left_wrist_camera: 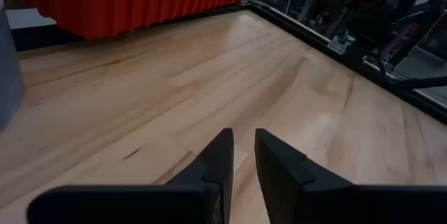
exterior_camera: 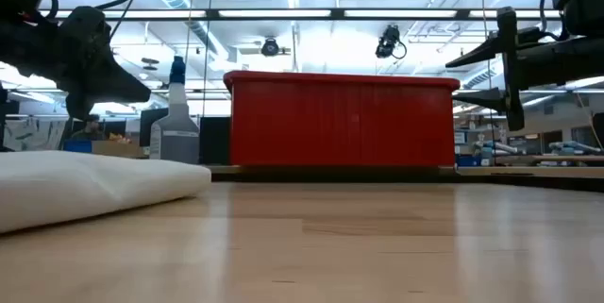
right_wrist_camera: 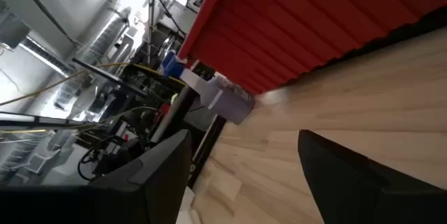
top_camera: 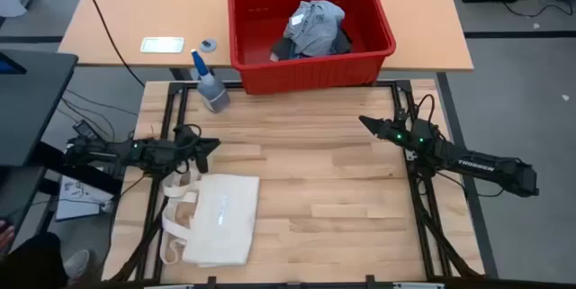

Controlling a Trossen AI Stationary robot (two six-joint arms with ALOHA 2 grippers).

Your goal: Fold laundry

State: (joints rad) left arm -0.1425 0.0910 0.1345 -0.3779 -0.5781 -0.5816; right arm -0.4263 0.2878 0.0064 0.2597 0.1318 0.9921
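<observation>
A cream tote (top_camera: 214,219) lies flat at the surface's (top_camera: 324,199) near-left corner, its handles toward the left edge. Everything to its right, along the near edge and across to the right edge, is bare wood.

Just beyond the tote, the left hand (top_camera: 212,143) hovers above the surface near the left edge, pointing toward the middle. Its fingers (left_wrist_camera: 218,161) stand close together with only a narrow slit between them, and nothing is in them. Across the open middle, the right hand (top_camera: 364,122) hangs near the right edge, pointing inward; its fingers (right_wrist_camera: 157,168) are spread well apart and grip nothing. The wood between the two hands is bare from side to side.

At the far edge, left of centre, a spray bottle (top_camera: 211,86) stands upright by the frame rail. Beside it, a red basket (top_camera: 310,64) stands over the middle of the far edge, well apart from both hands. The laundry (top_camera: 312,30) sits bunched inside it: a light grey-blue garment on top, a dark one beneath it.
</observation>
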